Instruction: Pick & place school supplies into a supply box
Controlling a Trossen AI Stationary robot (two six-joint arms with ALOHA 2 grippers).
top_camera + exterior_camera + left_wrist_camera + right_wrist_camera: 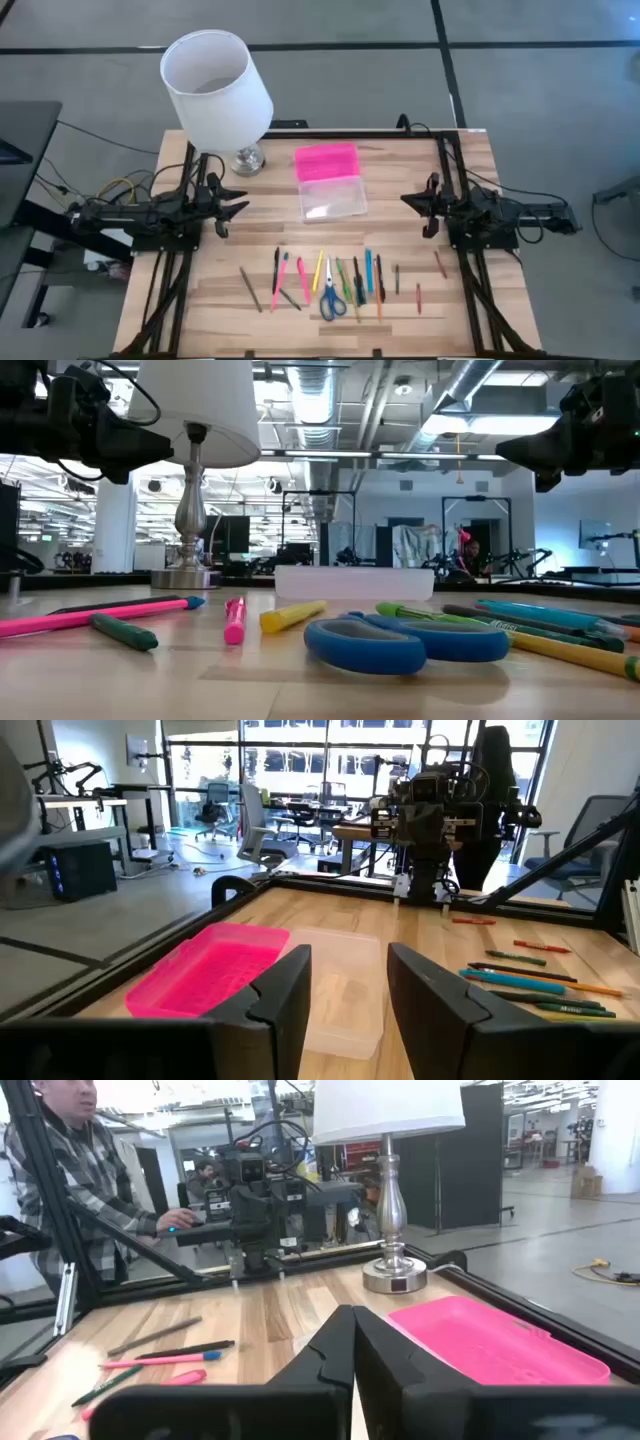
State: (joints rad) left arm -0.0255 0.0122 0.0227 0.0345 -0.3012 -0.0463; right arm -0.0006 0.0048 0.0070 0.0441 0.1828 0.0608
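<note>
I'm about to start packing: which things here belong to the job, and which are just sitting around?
For the job: pens and markers, scissors, clear box with its pink lid lying open.

Just there: lamp, cables off the table's edge.

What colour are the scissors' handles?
Blue; the scissors show best in the low view.

Bright, even overhead light across the wooden table (400, 250), shadows faint and short. In the low view the ceiling lights (300, 400) blow out to white glare, and the near scissors (400, 642) are soft, out of focus. The white lampshade (215, 88) glows, slightly overexposed.
</note>
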